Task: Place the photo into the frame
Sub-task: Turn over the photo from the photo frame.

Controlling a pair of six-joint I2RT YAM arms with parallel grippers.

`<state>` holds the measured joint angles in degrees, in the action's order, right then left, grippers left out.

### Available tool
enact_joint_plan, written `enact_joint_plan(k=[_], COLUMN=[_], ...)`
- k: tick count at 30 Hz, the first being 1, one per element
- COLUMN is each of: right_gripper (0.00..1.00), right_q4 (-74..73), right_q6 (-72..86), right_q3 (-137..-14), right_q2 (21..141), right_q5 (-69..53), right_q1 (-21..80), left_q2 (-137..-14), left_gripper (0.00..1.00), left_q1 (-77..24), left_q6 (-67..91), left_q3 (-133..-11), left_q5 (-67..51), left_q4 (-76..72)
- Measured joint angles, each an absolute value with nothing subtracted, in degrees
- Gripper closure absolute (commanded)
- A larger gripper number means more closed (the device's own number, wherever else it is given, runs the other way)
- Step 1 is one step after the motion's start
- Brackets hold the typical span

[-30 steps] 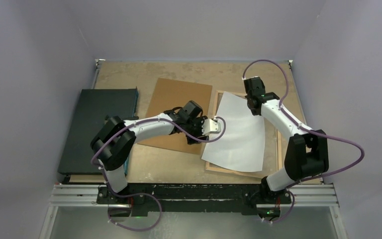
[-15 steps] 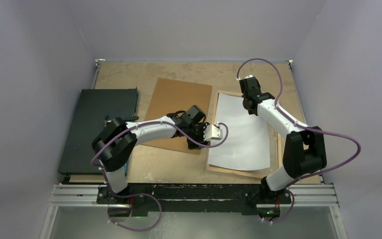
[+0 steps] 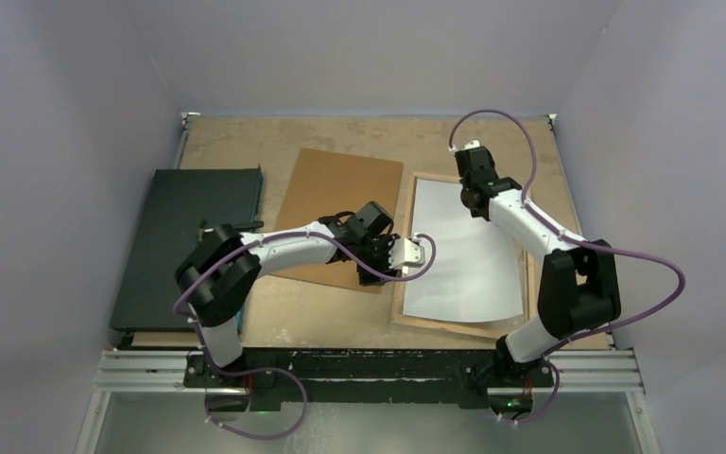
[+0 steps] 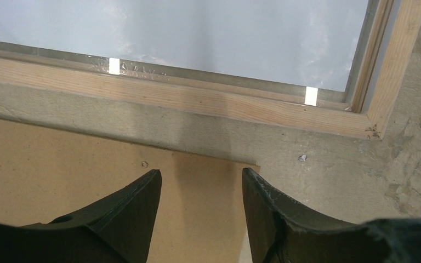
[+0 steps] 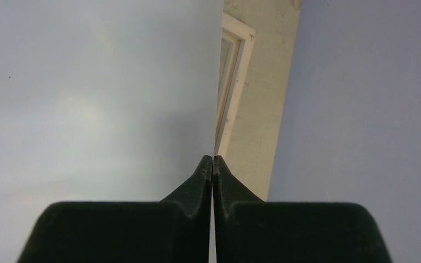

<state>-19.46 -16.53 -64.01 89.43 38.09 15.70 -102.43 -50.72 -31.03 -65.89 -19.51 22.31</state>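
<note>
Backing board [image 3: 336, 203] lies beside frame [image 4: 197, 104]; right gripper [image 5: 212, 159] pinches photo [image 3: 463, 265], left gripper [image 4: 200, 175] gapes empty.

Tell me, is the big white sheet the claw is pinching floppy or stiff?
Probably floppy: the photo is pinched at one edge by the right claw, and its near edge looks curved over the frame. Likely light, since a fingertip pinch seems enough to hold it. Its smooth surface may slide easily.
</note>
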Motion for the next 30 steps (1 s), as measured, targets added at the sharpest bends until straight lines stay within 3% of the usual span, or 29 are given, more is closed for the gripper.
enact_joint_plan(k=[12,14,18,20,21,22,23,30], right_gripper=[0.98,0.86,0.73,0.57,0.44,0.18,0.02,0.01], right_q4=[-20.2,-20.5,-20.9,-21.0,-21.0,-20.9,-20.8,-20.8], right_q6=[-8.2,-6.7,-4.3,-3.2,-2.7,-2.4,-2.1,-0.7], right_q3=[-63.0,-62.8,-62.7,-62.6,-62.6,-62.5,-62.3,-61.8], right_q2=[89.5,89.5,89.5,89.5,89.5,89.5,89.5,89.4], right_q5=[33.6,33.2,33.1,33.4,33.5,33.5,33.5,35.1], right_q1=[15.7,15.7,15.7,15.7,15.7,15.7,15.7,15.7], left_q2=[-102.4,-102.4,-102.4,-102.3,-102.2,-102.0,-101.7,-100.6], left_gripper=[0.47,0.47,0.45,0.44,0.42,0.40,0.39,0.32], left_q1=[-50.7,-50.7,-50.7,-50.7,-50.7,-50.7,-50.7,-48.8], left_q6=[-30.9,-30.9,-30.9,-30.8,-30.8,-30.7,-30.7,-30.4], left_q3=[-65.9,-65.9,-65.9,-65.9,-65.9,-65.9,-65.9,-67.1], left_q5=[-18.6,-18.6,-18.6,-18.4,-18.2,-18.1,-18.0,-18.3], left_q4=[22.4,22.4,22.4,22.4,22.4,22.5,22.5,24.2])
